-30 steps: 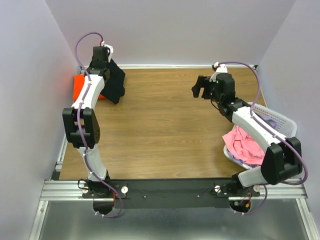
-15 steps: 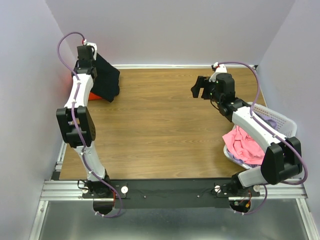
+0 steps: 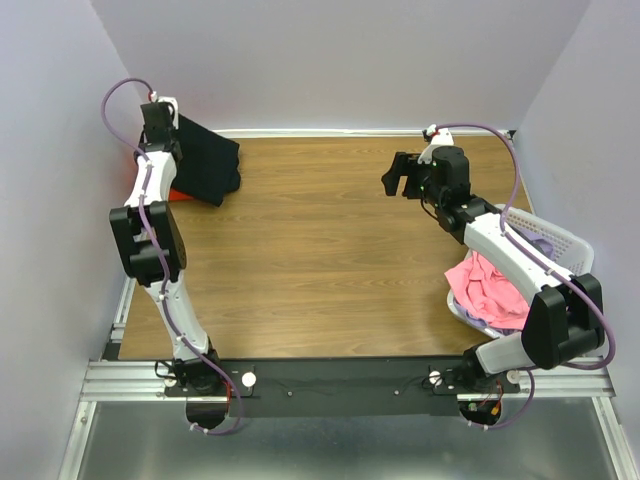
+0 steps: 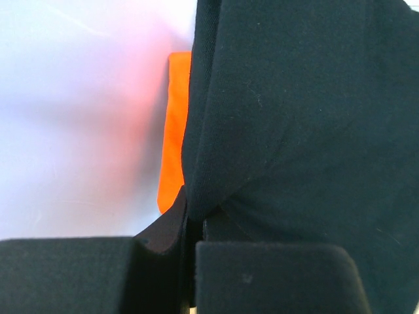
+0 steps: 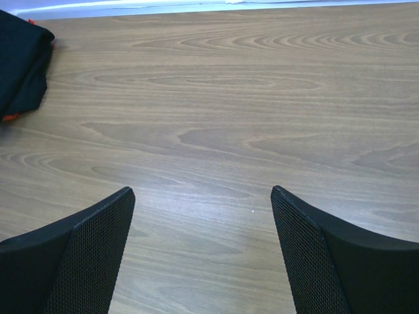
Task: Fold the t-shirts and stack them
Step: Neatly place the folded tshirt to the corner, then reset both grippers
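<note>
My left gripper (image 3: 162, 128) is shut on a folded black t-shirt (image 3: 207, 158) and holds it at the far left corner, over a folded orange t-shirt (image 3: 179, 194) of which only an edge shows. In the left wrist view the black t-shirt (image 4: 308, 118) fills the right half of the frame, pinched in my gripper (image 4: 194, 229), with the orange t-shirt (image 4: 173, 131) beside it against the wall. My right gripper (image 3: 398, 176) is open and empty above the table's far right; in its own view (image 5: 203, 196) only wood lies between the fingers. The black t-shirt (image 5: 23, 65) shows at upper left.
A white basket (image 3: 560, 245) at the right edge holds a pink garment (image 3: 487, 285) and a purple one. The wooden table (image 3: 320, 260) is walled at the back and on both sides.
My left gripper has carried the black t-shirt further left and down, towards the corner and over the orange t-shirt. The right arm has not moved.
</note>
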Robot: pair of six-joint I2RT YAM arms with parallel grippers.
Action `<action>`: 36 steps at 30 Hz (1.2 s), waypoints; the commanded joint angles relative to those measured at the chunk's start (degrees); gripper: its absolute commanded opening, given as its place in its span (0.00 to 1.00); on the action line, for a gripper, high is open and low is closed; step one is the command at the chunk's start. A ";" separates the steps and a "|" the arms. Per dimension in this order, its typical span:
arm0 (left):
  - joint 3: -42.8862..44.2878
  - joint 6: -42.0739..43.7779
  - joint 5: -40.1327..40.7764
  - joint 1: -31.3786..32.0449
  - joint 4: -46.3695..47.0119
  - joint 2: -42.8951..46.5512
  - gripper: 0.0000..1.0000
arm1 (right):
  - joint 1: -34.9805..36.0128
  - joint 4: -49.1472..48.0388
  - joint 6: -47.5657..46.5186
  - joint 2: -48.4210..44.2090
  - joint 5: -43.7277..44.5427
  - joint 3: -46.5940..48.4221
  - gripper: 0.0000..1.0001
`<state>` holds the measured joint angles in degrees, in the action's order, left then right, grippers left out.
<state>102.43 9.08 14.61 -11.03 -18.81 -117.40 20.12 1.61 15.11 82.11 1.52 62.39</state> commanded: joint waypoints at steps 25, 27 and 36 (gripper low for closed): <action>-15.84 -21.12 5.95 0.38 12.47 23.52 0.98 | -0.43 0.24 0.35 0.51 -1.78 -0.87 0.92; -23.28 -21.91 7.00 2.58 15.19 27.65 0.98 | -0.43 0.24 0.35 0.34 -0.22 -1.04 0.92; -50.19 -25.25 14.04 26.39 28.91 51.03 0.98 | -0.43 -0.02 0.97 -3.53 2.87 -3.76 0.92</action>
<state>59.11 -13.17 24.25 11.16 3.64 -72.12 20.12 1.50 15.27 81.41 1.87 60.49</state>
